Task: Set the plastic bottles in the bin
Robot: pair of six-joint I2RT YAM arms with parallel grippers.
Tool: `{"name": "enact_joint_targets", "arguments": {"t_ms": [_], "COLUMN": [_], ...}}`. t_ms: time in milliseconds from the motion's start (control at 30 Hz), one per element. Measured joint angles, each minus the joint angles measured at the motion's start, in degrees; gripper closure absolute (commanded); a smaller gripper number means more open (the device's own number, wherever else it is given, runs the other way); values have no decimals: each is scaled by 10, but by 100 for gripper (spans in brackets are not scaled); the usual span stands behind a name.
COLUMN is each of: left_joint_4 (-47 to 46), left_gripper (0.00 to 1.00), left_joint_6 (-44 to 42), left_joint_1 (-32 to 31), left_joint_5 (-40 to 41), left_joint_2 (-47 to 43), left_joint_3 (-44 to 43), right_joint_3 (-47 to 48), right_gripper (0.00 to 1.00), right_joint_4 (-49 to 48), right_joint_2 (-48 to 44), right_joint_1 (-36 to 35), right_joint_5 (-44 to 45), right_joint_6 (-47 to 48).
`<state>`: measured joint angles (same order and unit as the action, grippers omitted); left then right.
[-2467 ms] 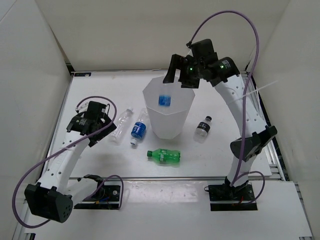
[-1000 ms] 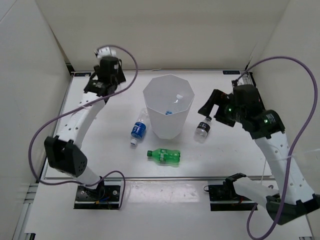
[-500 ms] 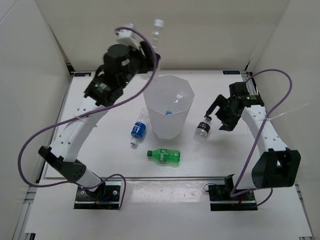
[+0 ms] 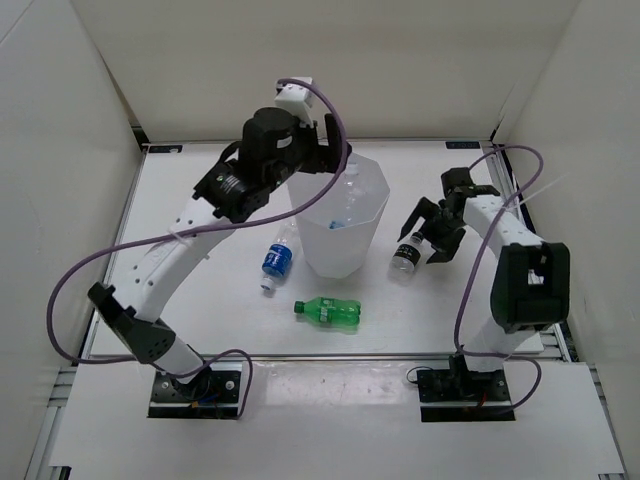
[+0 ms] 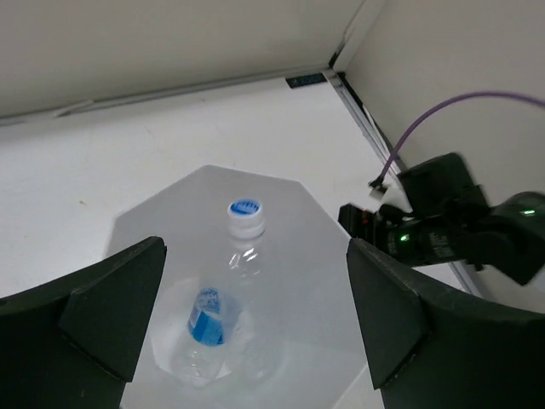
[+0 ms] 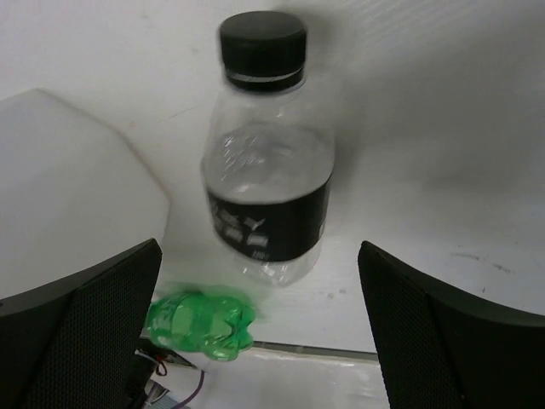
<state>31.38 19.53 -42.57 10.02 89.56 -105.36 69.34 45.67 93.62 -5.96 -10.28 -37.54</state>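
Observation:
The white faceted bin [image 4: 312,238] stands mid-table. My left gripper [image 4: 334,160] is open above its rim. In the left wrist view my left gripper [image 5: 255,249] frames a clear blue-labelled bottle [image 5: 223,285] inside the bin [image 5: 294,256], free of the fingers. My right gripper [image 4: 426,234] is open just over the black-labelled bottle [image 4: 404,256], which lies right of the bin. In the right wrist view this bottle [image 6: 268,183] lies between the open fingers of my right gripper [image 6: 260,251], apart from both. A blue-labelled bottle [image 4: 276,258] and the green bottle [image 4: 328,311] lie on the table.
White walls enclose the table on the left, back and right. The green bottle's base [image 6: 200,324] and the bin's wall [image 6: 68,187] show at the left of the right wrist view. The arm bases sit at the near edge.
My left arm lifted a clear bottle from the table's left side to above the bin and let it go into the bin. My right gripper came down from the bin to the black-labelled bottle.

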Motion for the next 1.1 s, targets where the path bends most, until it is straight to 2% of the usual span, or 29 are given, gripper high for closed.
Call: {"name": "enact_joint_targets", "arguments": {"t_ms": [100, 167, 233, 400, 567, 733, 800, 900, 967, 1067, 1100], "left_joint_4": [-6, -13, -18, -26, -1, 43, 57, 68, 55, 42, 35], "left_gripper": [1, 1, 1, 1, 1, 1, 1, 1, 1, 1, 1], "left_joint_6": [-9, -13, -15, 11, 73, 140, 155, 169, 177, 183, 182], "left_joint_1": [0, 0, 0, 29, 112, 195, 226, 266, 278, 279, 278], "left_joint_5": [24, 45, 76, 151, 167, 152, 136, 97, 81, 53, 43], "left_joint_2": [-44, -90, -145, -250, -292, -289, -278, -236, -208, -181, -172], "left_joint_3": [9, 37, 83, 220, 335, 410, 430, 444, 464, 493, 497], "right_joint_3": [-12, -16, -15, -11, -44, -20, 43, 158, 231, 355, 411], "right_gripper": [0, 5, 18, 31, 59, 61, 61, 57, 53, 47, 37], "right_joint_4": [-16, -23, -31, -30, -28, 36, 66, 48, 25, 19, 28], "right_joint_2": [48, 78, 109, 129, 62, -113, -167, -217, -227, -176, -139], "right_joint_1": [-2, -5, -9, -16, -19, -20, -23, -42, -74, -136, -160], "right_joint_5": [4, 6, 8, 8, 16, 14, 9, 0, -6, -6, -3], "right_joint_6": [5, 7, 11, 21, 32, 24, 17, 14, 20, 43, 54]}}
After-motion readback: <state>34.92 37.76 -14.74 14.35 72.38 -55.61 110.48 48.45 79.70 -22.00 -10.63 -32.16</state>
